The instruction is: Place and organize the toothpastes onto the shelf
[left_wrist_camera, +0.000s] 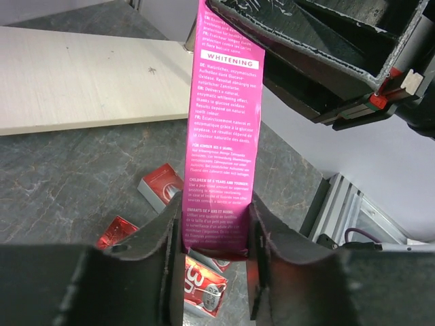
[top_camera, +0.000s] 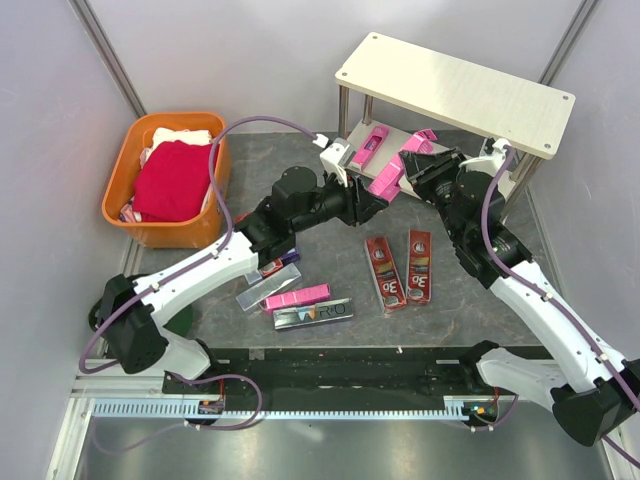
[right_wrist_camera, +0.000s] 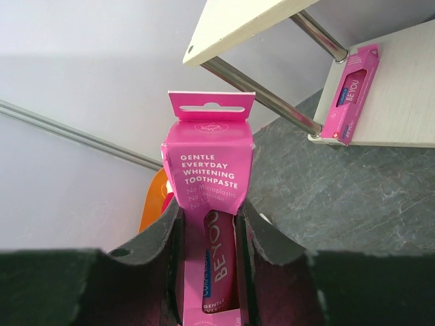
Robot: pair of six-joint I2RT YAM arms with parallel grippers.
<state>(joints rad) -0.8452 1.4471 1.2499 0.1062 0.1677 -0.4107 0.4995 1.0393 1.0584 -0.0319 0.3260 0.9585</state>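
Note:
My left gripper [top_camera: 364, 205] [left_wrist_camera: 214, 204] is shut on the end of a pink toothpaste carton [left_wrist_camera: 224, 122]. My right gripper [top_camera: 422, 168] [right_wrist_camera: 207, 210] is shut on a pink carton [right_wrist_camera: 209, 170], tab end outward. The grippers meet in front of the shelf [top_camera: 460, 95] with a pink carton [top_camera: 386, 178] between them; I cannot tell if both hold the same one. One pink carton lies on the lower tier. On the table lie two dark red cartons [top_camera: 384, 272] [top_camera: 419, 266], a pink one [top_camera: 297, 296] and silver ones [top_camera: 313, 313].
An orange basket [top_camera: 165, 180] with red and white cloths stands at the back left. The left arm lies over more cartons near it [top_camera: 275, 268]. Grey walls close in the back and sides. A metal rail [top_camera: 300, 408] runs along the near edge.

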